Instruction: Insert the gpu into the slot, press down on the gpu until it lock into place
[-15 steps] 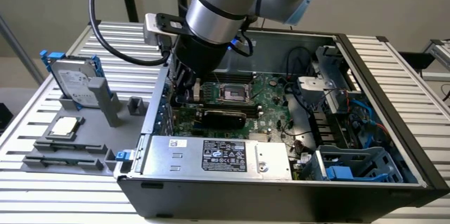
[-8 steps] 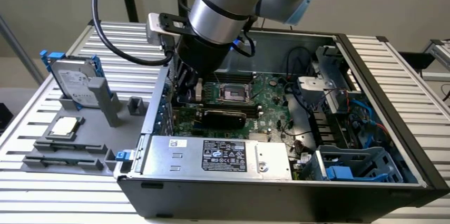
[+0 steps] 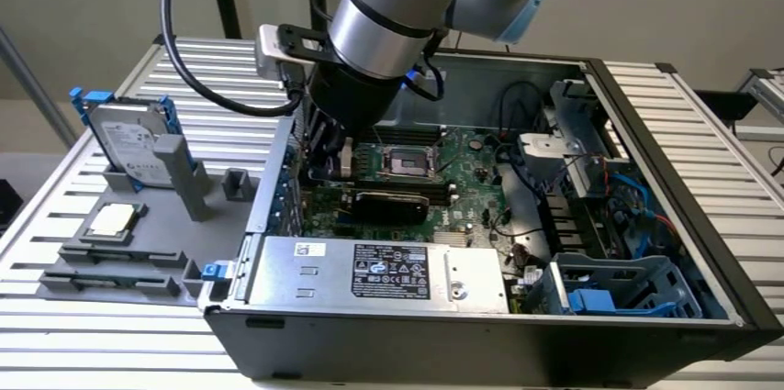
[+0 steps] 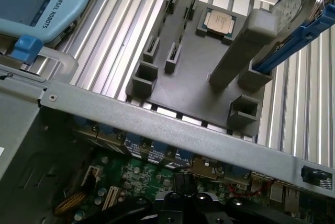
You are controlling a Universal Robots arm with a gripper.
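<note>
Where the arm (image 3: 380, 5) dips into the open computer case (image 3: 490, 342), the gripper (image 3: 326, 153) hangs low over the motherboard (image 3: 472, 197). It is on the exterior view's left side of the board, just beside the CPU socket (image 3: 406, 162). The pincer stands shut, with nothing in it.

The gpu (image 3: 389, 204) lies lengthwise across the board, just on the near side of the socket, its glossy black shroud facing up. Its left end is close to the gripper, but whether the 2 touch cannot be told. Whether the card is fully seated cannot be told either, because it covers whatever is beneath it.

Nearer still, the silver power-supply box (image 3: 380, 271) sits along the case's near wall. A blue drive cage (image 3: 612, 284) sits in the near right corner.

Outside the case, to the exterior view's left, a grey fixture tray (image 3: 147, 225) rests on the slatted table (image 3: 73, 335). It holds 1 hard drive (image 3: 127, 138) upright in a blue caddy and 1 processor chip (image 3: 113, 218) lying flat. The wrist view looks across the case's grey rim at this same tray.
</note>
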